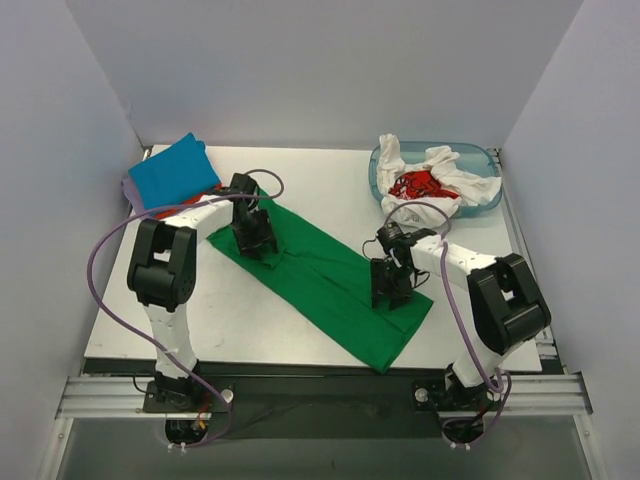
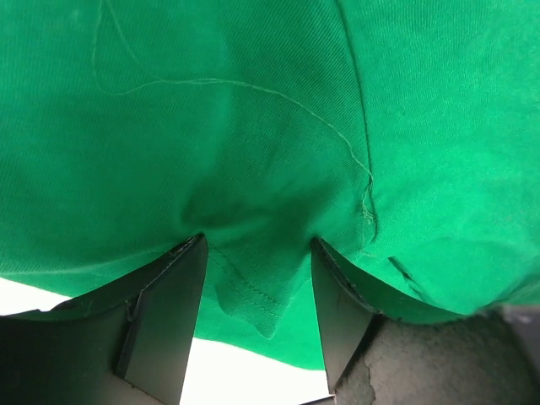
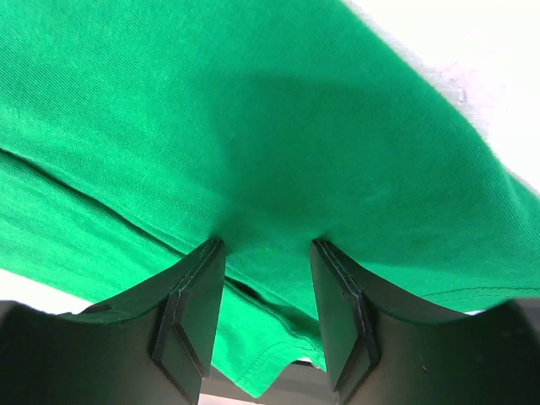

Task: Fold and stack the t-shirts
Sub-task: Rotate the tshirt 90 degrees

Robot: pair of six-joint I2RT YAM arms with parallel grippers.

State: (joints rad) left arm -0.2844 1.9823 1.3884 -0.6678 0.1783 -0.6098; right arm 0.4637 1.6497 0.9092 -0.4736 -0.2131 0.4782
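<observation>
Top external view shows the green t-shirt lying as a flat diagonal band on the worktop, with the left jaws on its far-left end, the right jaws on its near-right end, and bare surface open along both long edges. Beyond the left jaws lies a folded blue shirt; beyond the right jaws a tub holds a white shirt and a red shirt. The wrist views show both pairs of jaws spread, with green cloth puckered in each gap.

Plain pale walls enclose a white table, evenly lit.
</observation>
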